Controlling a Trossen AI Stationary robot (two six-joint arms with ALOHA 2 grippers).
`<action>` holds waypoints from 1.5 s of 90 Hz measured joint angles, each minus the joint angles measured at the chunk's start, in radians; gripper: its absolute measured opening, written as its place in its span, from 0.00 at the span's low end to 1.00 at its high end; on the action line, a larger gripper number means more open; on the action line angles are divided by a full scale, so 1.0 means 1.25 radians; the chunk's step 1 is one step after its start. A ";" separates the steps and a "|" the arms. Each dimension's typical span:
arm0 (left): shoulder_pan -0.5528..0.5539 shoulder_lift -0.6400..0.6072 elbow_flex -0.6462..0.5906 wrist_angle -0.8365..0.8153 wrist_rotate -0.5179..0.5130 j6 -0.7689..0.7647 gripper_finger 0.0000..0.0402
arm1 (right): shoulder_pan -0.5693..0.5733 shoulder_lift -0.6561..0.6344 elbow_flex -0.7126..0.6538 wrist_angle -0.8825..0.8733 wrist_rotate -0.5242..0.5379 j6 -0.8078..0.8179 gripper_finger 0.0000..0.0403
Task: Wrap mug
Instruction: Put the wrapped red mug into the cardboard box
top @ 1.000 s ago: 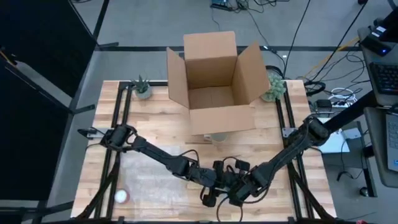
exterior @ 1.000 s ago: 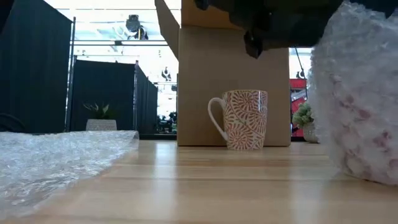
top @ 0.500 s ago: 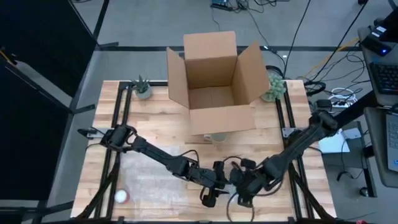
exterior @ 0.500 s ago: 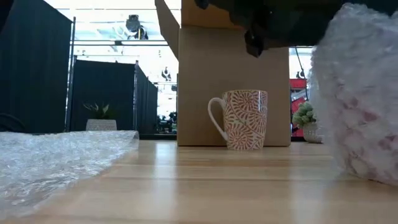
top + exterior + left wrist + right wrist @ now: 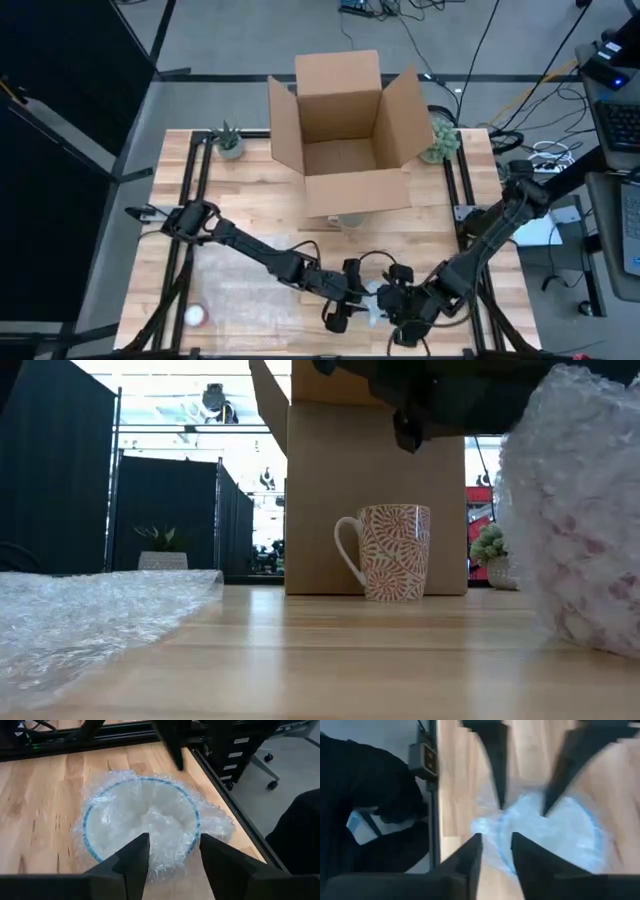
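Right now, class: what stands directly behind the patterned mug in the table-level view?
Behind the mug stands the cardboard box, flaps open. The mug covers part of the box's front wall. The box's inside cannot be seen from this level; the high view shows it open-topped.

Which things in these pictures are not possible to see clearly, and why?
- Mug, high view: mostly hidden under the cardboard box flap.
- Wrapped item, left wrist view: its bubble wrap hides what it is; the low view's right edge cuts it off.
- Small white object, high view: too small to identify.

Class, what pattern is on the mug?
The mug is white with reddish-brown leaf-like swirls, best seen in the low view.
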 joint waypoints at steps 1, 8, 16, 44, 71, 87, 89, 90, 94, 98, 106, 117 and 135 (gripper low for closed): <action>0.000 0.000 0.000 0.000 0.000 0.000 0.41 | 0.001 0.002 0.000 -0.001 0.000 -0.006 0.33; 0.000 0.000 0.000 0.000 0.000 0.001 0.41 | 0.006 0.024 0.000 -0.016 0.000 -0.042 0.42; 0.000 0.000 0.000 0.000 0.000 0.001 0.41 | 0.008 0.050 0.000 -0.036 -0.001 -0.106 0.51; 0.000 -0.008 -0.001 -0.005 -0.003 0.000 0.41 | -0.021 0.154 0.003 -0.042 0.000 -0.124 0.55; -0.013 -0.092 -0.002 -0.083 -0.001 -0.006 0.41 | -0.029 0.171 0.004 -0.038 -0.039 -0.118 0.06; -0.027 -0.172 -0.002 -0.187 -0.013 -0.004 0.41 | -0.014 0.150 0.002 -0.045 -0.043 -0.085 0.04; -0.029 -0.184 -0.002 -0.202 -0.016 -0.006 0.41 | -0.012 0.146 0.005 -0.051 -0.043 -0.085 0.04; -0.031 -0.191 -0.002 -0.212 -0.019 -0.008 0.41 | -0.011 0.144 0.008 -0.054 -0.043 -0.086 0.04; -0.036 -0.217 -0.002 -0.259 -0.033 -0.017 0.41 | -0.006 0.132 0.020 -0.058 -0.042 -0.093 0.03; -0.038 -0.240 0.000 -0.291 -0.041 -0.025 0.41 | 0.001 0.117 0.041 -0.057 -0.034 -0.098 0.03; -0.051 -0.289 0.001 -0.390 -0.069 -0.049 0.41 | 0.006 0.086 0.095 -0.063 -0.022 -0.129 0.03; -0.064 -0.352 0.000 -0.505 -0.074 -0.085 0.41 | -0.005 0.057 0.169 -0.071 0.048 -0.203 0.03; -0.086 -0.475 0.000 -0.633 -0.175 -0.128 0.41 | -0.032 0.022 0.305 -0.068 0.172 -0.389 0.03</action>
